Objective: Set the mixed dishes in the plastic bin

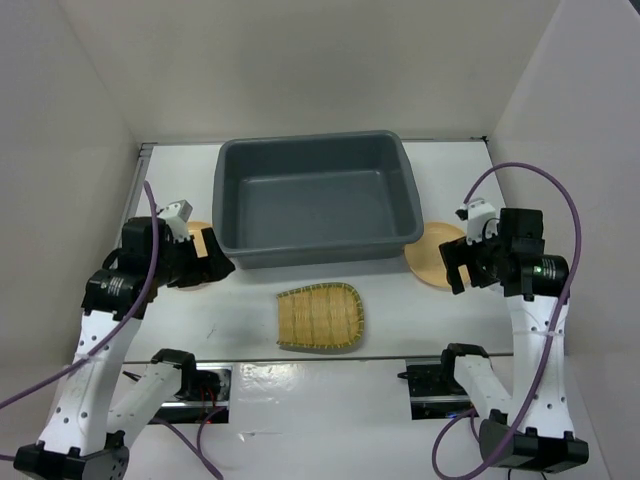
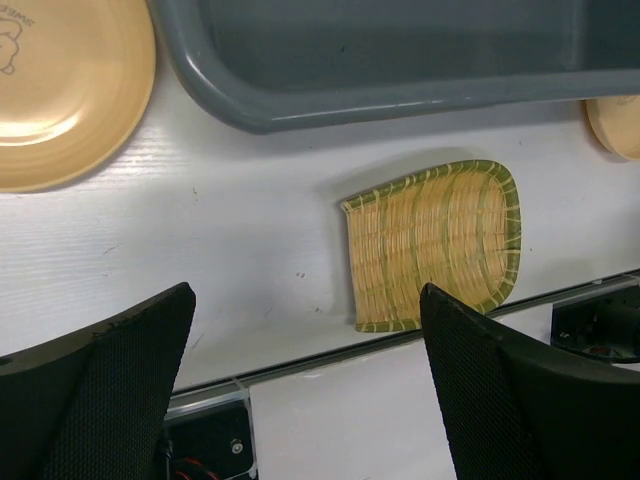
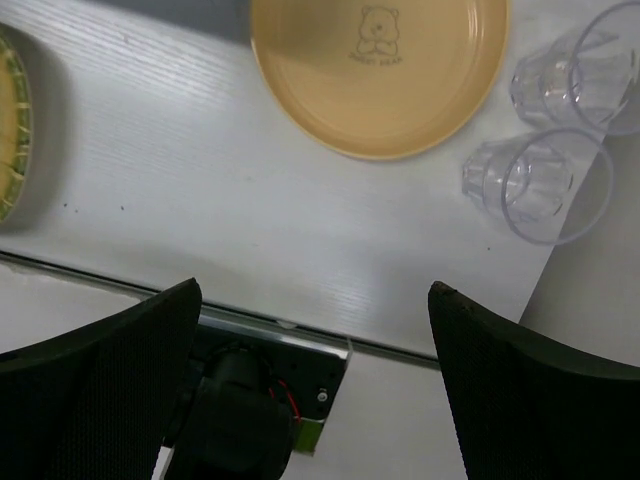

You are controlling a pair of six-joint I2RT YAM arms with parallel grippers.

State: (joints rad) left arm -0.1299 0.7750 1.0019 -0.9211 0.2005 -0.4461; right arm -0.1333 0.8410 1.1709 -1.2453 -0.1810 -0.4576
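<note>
Two cups [image 3: 520, 178] crowd the plate [image 3: 378, 75]; I could knock them reaching in.
My left gripper [image 2: 307, 292] and right gripper [image 3: 315, 287] both gape empty; flat rims may slip.

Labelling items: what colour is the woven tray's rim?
Green, around the tan woven tray; clearest in left wrist view.

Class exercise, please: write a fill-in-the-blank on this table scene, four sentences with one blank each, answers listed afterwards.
1. The inside of the plastic bin is ___.
2. In the right wrist view, ___ clear cups lie beside the plate.
3. That plate's small printed picture shows a ___.
4. The left tool and the right tool are both ___ and hold nothing.

Answers: empty; two; bear; open.
</note>
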